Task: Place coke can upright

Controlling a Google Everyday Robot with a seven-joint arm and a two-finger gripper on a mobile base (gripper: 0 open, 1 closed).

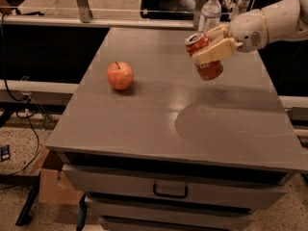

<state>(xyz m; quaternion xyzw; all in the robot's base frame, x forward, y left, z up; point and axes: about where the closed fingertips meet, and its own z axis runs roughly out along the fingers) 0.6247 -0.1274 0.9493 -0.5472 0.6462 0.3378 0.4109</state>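
Observation:
The coke can [207,65] is red with white lettering and a silver top. It hangs tilted in the air above the right middle of the grey table [159,114], its top leaning up and to the left. My gripper [211,46] comes in from the right on a white arm and is shut on the coke can, with its cream fingers [216,52] across the can's upper half. The can's lower end is clear of the tabletop.
A red-orange apple [120,75] sits on the left part of the table. A clear plastic water bottle [210,13] stands at the far edge behind the can. Drawers with a handle [170,191] front the table. A cardboard box [53,182] lies on the floor at left.

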